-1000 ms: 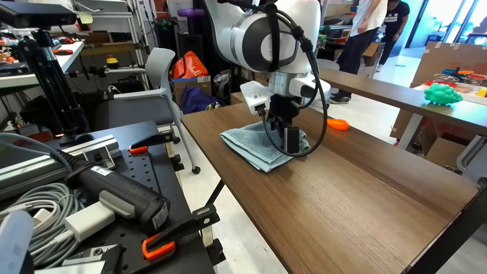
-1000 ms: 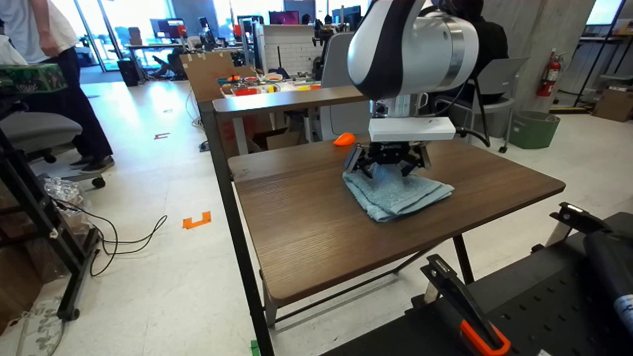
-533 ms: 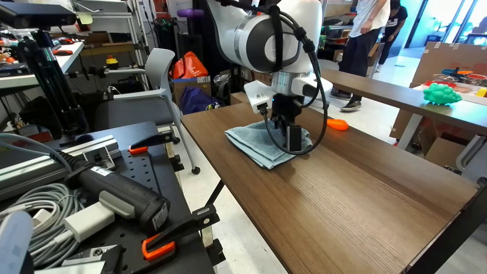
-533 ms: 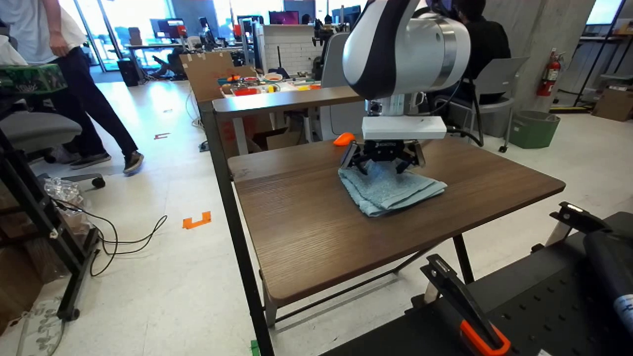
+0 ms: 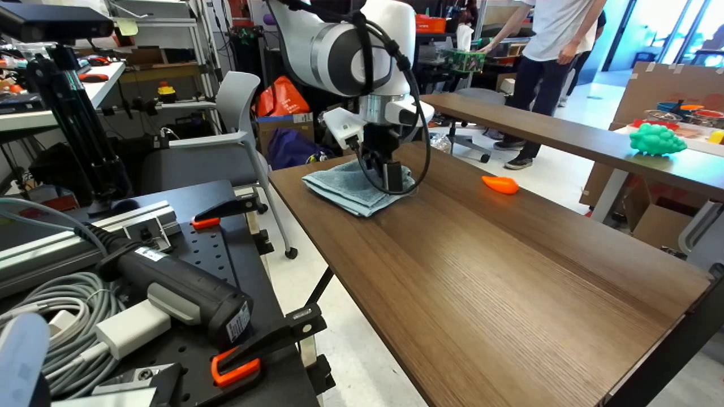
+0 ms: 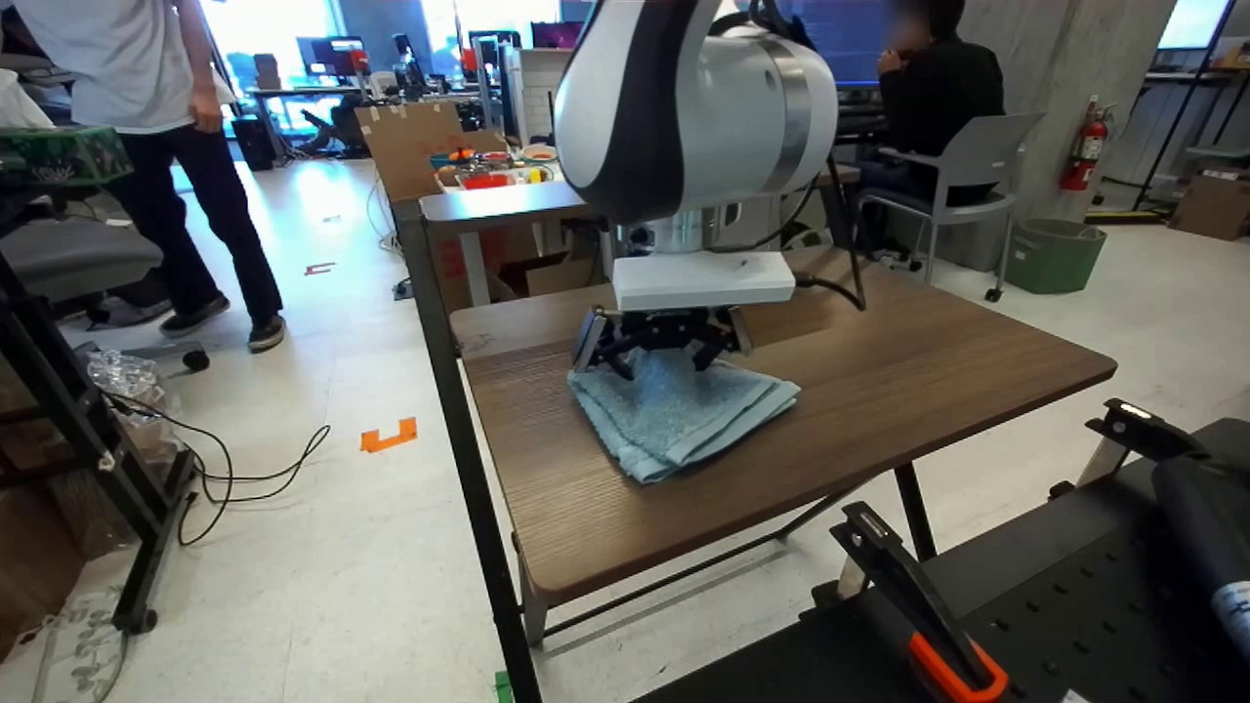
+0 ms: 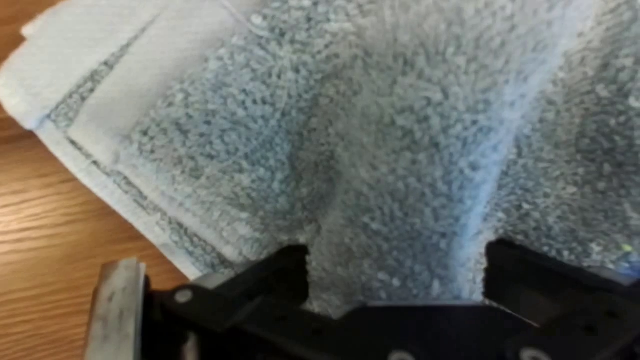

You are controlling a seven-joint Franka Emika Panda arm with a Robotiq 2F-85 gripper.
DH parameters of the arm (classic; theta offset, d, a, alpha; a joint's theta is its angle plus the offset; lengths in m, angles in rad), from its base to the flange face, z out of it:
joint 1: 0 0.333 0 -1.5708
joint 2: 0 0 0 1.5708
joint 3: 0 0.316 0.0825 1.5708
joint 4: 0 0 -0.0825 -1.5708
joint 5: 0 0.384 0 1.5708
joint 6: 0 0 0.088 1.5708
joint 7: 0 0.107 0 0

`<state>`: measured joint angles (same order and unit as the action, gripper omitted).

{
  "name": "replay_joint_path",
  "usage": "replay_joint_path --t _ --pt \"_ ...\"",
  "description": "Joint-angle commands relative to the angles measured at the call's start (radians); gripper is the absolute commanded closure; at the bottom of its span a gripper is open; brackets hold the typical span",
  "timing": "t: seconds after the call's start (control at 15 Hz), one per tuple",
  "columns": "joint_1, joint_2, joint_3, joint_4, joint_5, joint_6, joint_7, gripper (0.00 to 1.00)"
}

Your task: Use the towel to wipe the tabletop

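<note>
Pressing the towel (image 6: 684,420) on the tabletop (image 5: 498,282) with open jaws, barcode label (image 5: 238,322) on black tool (image 5: 184,277) illegible.

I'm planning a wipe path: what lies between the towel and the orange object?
In an exterior view, bare tabletop lies between the towel and the orange object; a black cable loops past the towel's edge.

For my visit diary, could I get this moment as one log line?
task: wipe tabletop | gripper: open, pressed on towel | towel: folded, bunched where pressed, on tabletop | orange object: on tabletop, apart from towel
</note>
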<state>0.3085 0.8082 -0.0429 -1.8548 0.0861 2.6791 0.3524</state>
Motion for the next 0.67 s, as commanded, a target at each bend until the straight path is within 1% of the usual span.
replay_joint_path --t 0.0,0.2,0.4,0.6 --pt "0.026 0.089 0.024 0.076 -0.004 0.049 0.032 0.00" --pt "0.007 0.128 0.025 0.194 0.025 0.028 0.070 0.00" --pt "-0.050 0.172 0.042 0.314 0.069 0.002 0.079 0.00" --pt "-0.101 0.212 0.049 0.398 0.106 0.006 0.073 0.00"
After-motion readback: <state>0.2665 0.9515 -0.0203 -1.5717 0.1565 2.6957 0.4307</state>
